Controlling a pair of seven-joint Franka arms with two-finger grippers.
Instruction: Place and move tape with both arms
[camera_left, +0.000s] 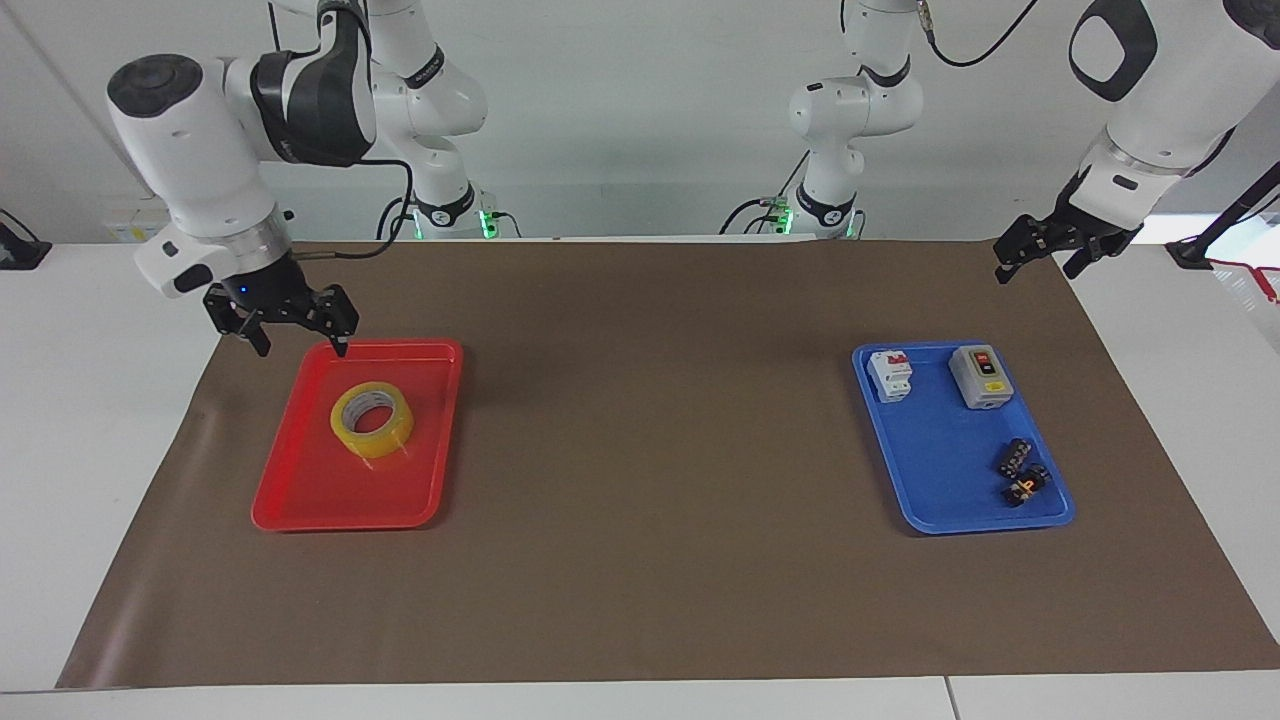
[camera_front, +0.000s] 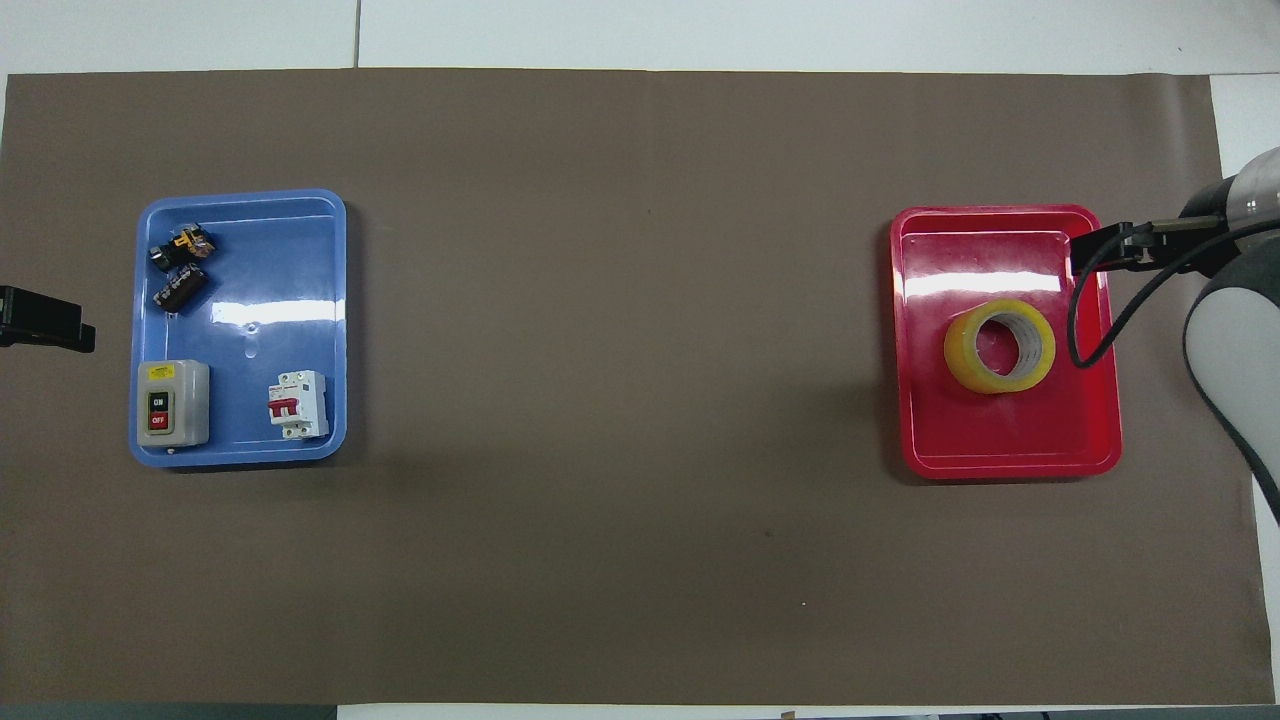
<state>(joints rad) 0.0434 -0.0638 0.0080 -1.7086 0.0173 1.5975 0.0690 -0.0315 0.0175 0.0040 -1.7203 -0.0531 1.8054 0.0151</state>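
The tape (camera_left: 347, 427) (camera_front: 960, 352), a yellow roll with a pale core, lies flat in the red tray (camera_left: 330, 512) (camera_front: 1000, 462) toward the right arm's end of the table. My right gripper (camera_left: 300, 338) (camera_front: 1108, 246) hangs open and empty in the air over the tray's edge, clear of the tape. My left gripper (camera_left: 1040, 258) (camera_front: 45, 330) waits open and empty above the middle of the mat's side edge at the left arm's end.
A blue tray (camera_left: 940, 480) (camera_front: 240, 270) toward the left arm's end holds a grey ON/OFF switch box (camera_left: 980, 377) (camera_front: 172, 402), a white breaker (camera_left: 889, 375) (camera_front: 298, 404) and small dark parts (camera_left: 1020, 472) (camera_front: 180, 265). A brown mat (camera_left: 650, 450) covers the table.
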